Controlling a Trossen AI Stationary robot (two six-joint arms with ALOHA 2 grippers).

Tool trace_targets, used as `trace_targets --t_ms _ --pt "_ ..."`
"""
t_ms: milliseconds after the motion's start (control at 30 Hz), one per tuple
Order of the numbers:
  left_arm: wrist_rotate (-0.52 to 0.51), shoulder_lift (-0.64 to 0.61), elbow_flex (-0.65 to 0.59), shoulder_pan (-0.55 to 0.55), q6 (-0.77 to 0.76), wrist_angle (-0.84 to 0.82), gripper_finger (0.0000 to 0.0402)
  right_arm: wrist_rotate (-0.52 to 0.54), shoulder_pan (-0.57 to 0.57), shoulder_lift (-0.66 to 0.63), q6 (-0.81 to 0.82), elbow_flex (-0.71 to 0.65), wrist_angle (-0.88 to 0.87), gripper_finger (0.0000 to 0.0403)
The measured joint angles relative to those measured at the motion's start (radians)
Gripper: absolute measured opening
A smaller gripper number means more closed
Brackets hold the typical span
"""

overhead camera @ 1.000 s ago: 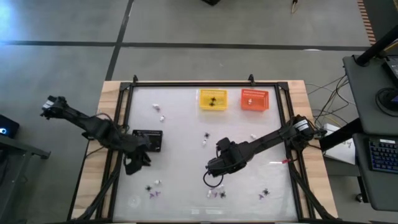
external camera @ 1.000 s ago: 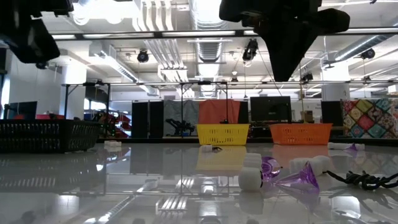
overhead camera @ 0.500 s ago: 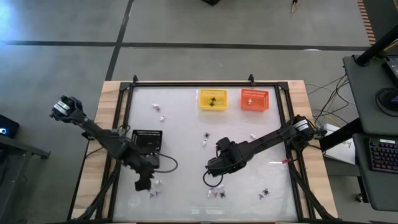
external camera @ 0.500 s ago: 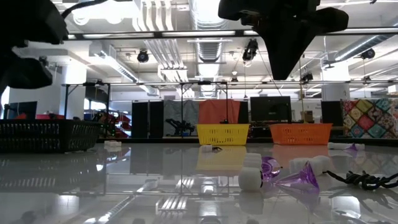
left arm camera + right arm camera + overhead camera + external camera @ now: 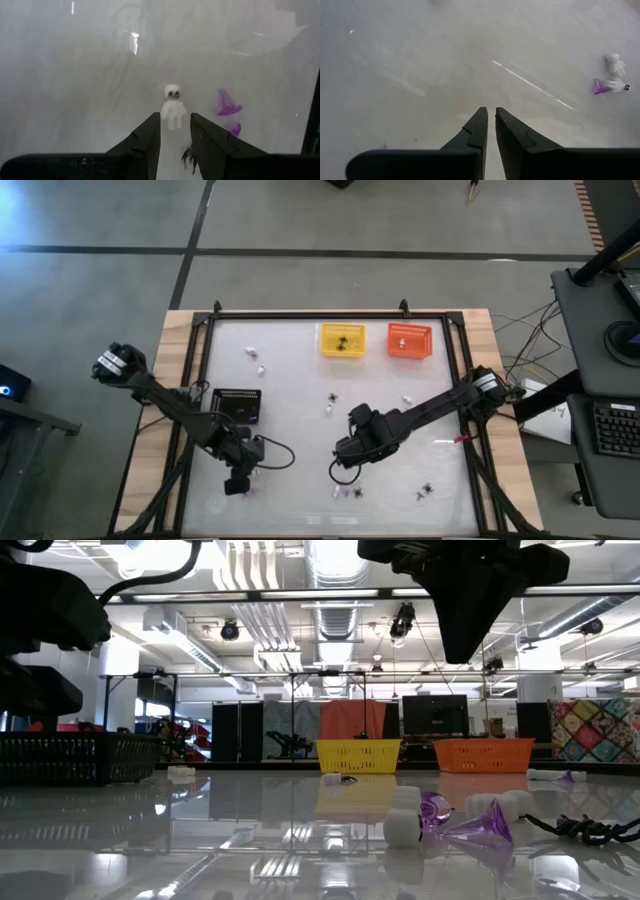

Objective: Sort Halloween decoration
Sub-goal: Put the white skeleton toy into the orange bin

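The Halloween decoration lies scattered over the white table (image 5: 300,380) as tiny trinkets. My left gripper (image 5: 240,480) hovers open over the near left group. In the left wrist view its tips (image 5: 175,122) stand just short of a white skeleton figure (image 5: 173,107). A purple witch hat (image 5: 228,103) and a black spider (image 5: 189,156) lie beside it. My right gripper (image 5: 345,462) hangs shut over bare table at mid table, and nothing shows between its fingers (image 5: 490,117). More trinkets (image 5: 348,492) lie near the front edge; white and purple ones (image 5: 440,820) show in the low view.
A yellow basket (image 5: 342,340) and an orange basket (image 5: 409,340) stand side by side at the far edge, each with small pieces inside. A black basket (image 5: 238,406) stands at the left, just beyond my left gripper. Loose trinkets (image 5: 258,365) also lie at the far left.
My left gripper has come down and moved from beside the black basket toward the table's near edge, tipping more steeply downward, and now hangs over the near left trinkets. Its fingers have stayed open.
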Motion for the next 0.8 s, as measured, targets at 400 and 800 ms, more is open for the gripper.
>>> trace_targets --t_ms 400,800 --pt "0.073 0.085 0.005 0.0 -0.04 0.078 0.0089 0.0 0.016 -0.001 0.0 0.0 -0.008 0.0028" --pt "0.019 0.084 0.003 -0.001 -0.04 0.032 0.0072 0.0 0.02 -0.001 -0.008 0.0 -0.007 0.0028"
